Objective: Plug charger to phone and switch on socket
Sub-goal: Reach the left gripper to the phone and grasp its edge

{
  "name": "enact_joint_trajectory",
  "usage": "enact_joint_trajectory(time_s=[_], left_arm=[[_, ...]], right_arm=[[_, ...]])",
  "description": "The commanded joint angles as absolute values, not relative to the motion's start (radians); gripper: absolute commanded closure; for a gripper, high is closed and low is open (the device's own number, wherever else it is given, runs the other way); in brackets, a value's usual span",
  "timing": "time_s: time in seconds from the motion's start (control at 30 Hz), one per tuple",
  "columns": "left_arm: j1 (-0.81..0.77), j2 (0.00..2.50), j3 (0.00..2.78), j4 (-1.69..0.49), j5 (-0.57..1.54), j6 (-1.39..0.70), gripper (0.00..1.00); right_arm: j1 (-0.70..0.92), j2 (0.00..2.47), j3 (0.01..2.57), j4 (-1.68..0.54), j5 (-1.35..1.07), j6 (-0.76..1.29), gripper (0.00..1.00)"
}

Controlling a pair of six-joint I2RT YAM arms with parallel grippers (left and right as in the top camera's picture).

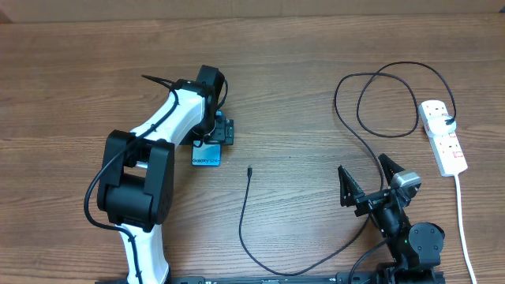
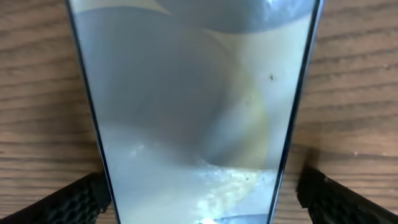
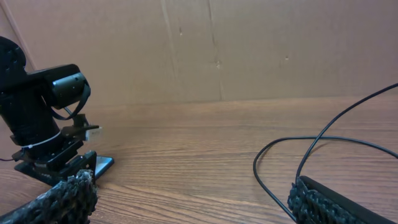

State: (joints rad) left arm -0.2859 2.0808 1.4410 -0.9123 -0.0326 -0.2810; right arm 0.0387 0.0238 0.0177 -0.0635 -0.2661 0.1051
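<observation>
Between parted jaws of the left gripper (image 2: pixel 202 194) lies the phone (image 2: pixel 186 112).

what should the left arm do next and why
Probably close the left gripper on the phone: its open fingers straddle the phone's edges, and the charger tip lies loose nearby, unheld by the open right gripper, so steadying the phone comes first.

overhead: high up, straight down, whole desk (image 1: pixel 316 47) in frame | left wrist: pointing down, super close, phone (image 2: pixel 186 112) fills the shot | right wrist: low, looking across the desk at the left arm (image 3: pixel 37 118) | shared: overhead catches that phone and arm too
</observation>
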Motion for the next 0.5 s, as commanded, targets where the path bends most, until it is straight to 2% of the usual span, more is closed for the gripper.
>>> enact_joint_trajectory(time_s=[0.0, 0.23, 0.47], left_arm=[[-0.287, 2.146, 1.421, -0.933, -0.026, -0.254, 0.05], [-0.287, 2.146, 1.421, -0.937, -0.025, -0.259, 0.04], [-0.268, 2.146, 1.421, -0.910, -0.026, -0.383, 0.01]], right_arm=[[0.033, 0.024, 0.008, -0.059, -0.271, 0.108, 0.00], [0.033, 0.024, 0.008, -0.059, -0.271, 0.108, 0.00], [0.033, 0.024, 0.008, -0.059, -0.271, 0.108, 0.00]])
